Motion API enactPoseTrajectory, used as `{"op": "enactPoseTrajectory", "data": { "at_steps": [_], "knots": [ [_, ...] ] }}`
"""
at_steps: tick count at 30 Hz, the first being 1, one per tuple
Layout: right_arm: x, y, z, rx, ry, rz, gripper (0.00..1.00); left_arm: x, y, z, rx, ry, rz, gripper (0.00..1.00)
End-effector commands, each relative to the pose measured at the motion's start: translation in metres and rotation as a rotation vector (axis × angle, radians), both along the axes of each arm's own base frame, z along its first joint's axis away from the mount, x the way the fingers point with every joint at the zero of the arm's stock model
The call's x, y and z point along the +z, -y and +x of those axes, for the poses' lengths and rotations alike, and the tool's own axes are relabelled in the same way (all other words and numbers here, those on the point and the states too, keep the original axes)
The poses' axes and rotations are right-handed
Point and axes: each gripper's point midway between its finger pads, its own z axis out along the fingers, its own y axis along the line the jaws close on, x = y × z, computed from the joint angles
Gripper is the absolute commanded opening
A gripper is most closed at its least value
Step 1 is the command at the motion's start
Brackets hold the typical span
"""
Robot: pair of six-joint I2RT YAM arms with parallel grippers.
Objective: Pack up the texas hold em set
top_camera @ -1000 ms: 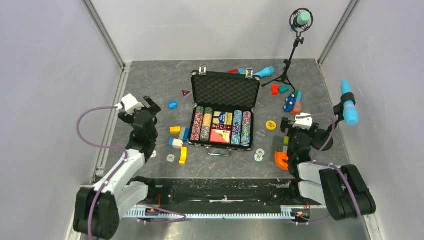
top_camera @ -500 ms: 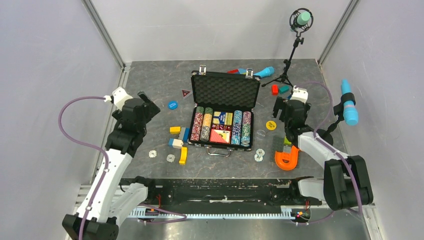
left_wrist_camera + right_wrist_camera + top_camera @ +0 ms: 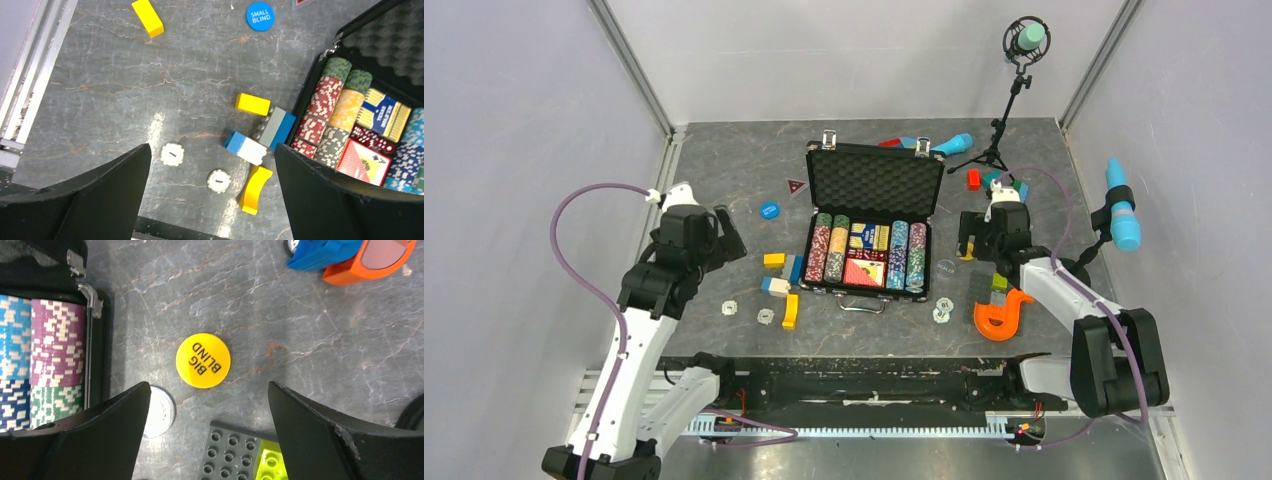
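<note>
- While its foam-lined lid point(image 3: 876, 183) stands raised, the black briefcase point(image 3: 871, 288) sits at mid-desk, its latches toward the far wall and its handle toward the arms.
- Contents already stowed: rows of poker chips point(image 3: 832, 251) at both ends of the tray, with card decks point(image 3: 864, 271) between them.
- Left to pack, judging by what lies loose on the desk point(image 3: 724, 160):
  - the yellow BIG BLIND button point(image 3: 203, 360), just right of the case;
  - a pale round button point(image 3: 160, 411) near it, partly hidden by a finger;
  - the blue SMALL BLIND button point(image 3: 260, 16), to the left;
  - two white chips point(image 3: 172, 153) near the left front;
  - further chips point(image 3: 943, 309) near the right front corner.
- Progress, as a judgement: early. Most of the set is in place, but no loose piece is held and the lid is not shut or latched.
- Right arm: reaches forward from its base, wrist bent downward. The right end effector point(image 3: 207, 390) hangs above the BIG BLIND button, jaws wide and empty, one to each side of it.
- Left arm: elbow high, forearm sloping down. The left end effector point(image 3: 212, 165) is spread wide and empty over the white chips and toy blocks point(image 3: 252, 104), left of the case.
</note>
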Motion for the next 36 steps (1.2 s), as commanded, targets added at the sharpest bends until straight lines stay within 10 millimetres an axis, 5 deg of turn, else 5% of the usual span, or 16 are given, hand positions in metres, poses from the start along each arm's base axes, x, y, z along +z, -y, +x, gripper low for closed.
{"op": "enactPoseTrajectory", "data": {
  "at_steps": [1,12,36],
  "knots": [
    [0.020,-0.017,0.000,0.051,0.015,0.051,0.90,0.011,0.000,-0.011,-0.100,-0.010,0.067,1.00],
    [0.025,-0.044,-0.018,0.116,-0.010,0.035,0.75,0.007,0.026,-0.013,-0.211,0.102,-0.048,1.00],
    [-0.021,-0.068,-0.031,0.135,-0.153,-0.008,0.66,-0.011,0.033,0.007,-0.241,0.144,-0.041,1.00]
  ]
}}
